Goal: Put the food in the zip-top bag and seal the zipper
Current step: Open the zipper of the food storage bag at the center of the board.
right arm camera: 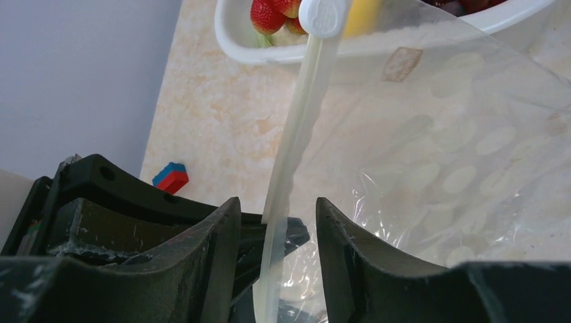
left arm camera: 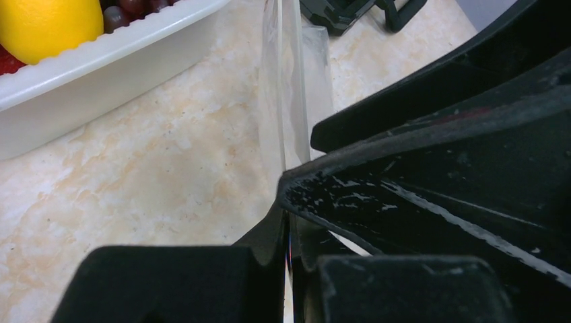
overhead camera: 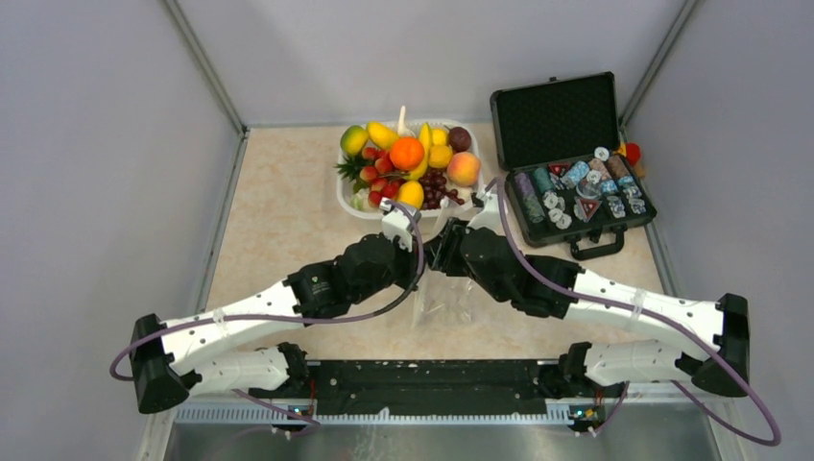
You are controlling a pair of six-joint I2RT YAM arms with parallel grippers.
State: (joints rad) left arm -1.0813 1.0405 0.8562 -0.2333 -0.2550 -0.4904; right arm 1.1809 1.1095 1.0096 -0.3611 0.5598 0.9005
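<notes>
Preparing the bag: the left gripper [left arm camera: 289, 192] is clamped shut on the zip-top bag [right arm camera: 471, 168] edge, just in front of the white tub [right arm camera: 229, 40]. Beside it the right gripper [right arm camera: 277, 215] straddles the zipper [right arm camera: 296, 134], jaws apart, holding nothing. All food [overhead camera: 407, 154] lies in the tub. Next move likely requires pinching and spreading the mouth.

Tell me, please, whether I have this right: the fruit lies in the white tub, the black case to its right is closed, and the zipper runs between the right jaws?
No: the black case is open, as the top external view shows. Otherwise the fruit lies in the white tub, the case to its right, and the zipper runs between the jaws of the right gripper.
</notes>
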